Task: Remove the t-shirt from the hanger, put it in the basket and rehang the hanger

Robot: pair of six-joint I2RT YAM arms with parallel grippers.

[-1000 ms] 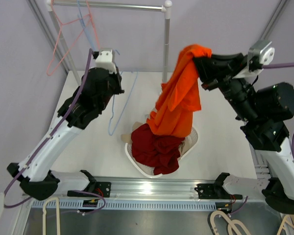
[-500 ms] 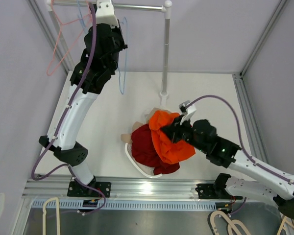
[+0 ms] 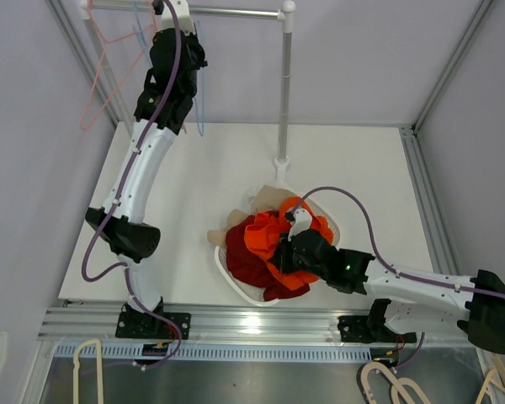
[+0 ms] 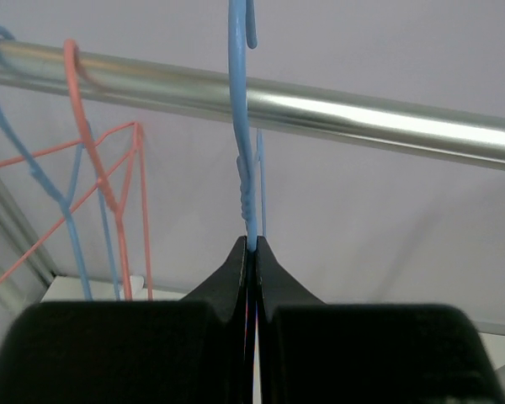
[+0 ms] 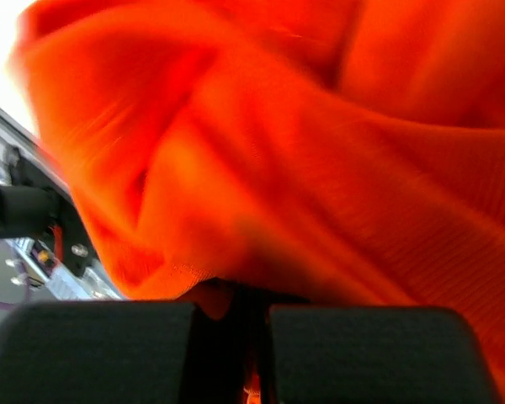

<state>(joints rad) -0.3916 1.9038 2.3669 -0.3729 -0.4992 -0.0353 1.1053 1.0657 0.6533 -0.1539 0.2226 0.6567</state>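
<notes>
The orange t-shirt (image 3: 265,237) lies bunched in the white basket (image 3: 236,292), on top of a dark red garment (image 3: 246,259). My right gripper (image 3: 283,252) is low over the basket and shut on a fold of the t-shirt (image 5: 320,151), which fills the right wrist view. The bare blue hanger (image 3: 199,114) is up at the metal rail (image 3: 236,12). My left gripper (image 3: 188,52) is shut on the hanger's twisted neck (image 4: 248,202). Its hook (image 4: 238,50) rises in front of the rail (image 4: 370,114); whether it rests on the rail I cannot tell.
A pink hanger (image 3: 97,80) and another blue hanger (image 3: 143,34) hang at the rail's left end. The rail's upright post (image 3: 284,93) stands just behind the basket. Spare hangers (image 3: 387,383) lie below the near table edge.
My right arm came down from high on the right and lowered the orange t-shirt into the basket. My left arm lifted the blue hanger up to the rail.
</notes>
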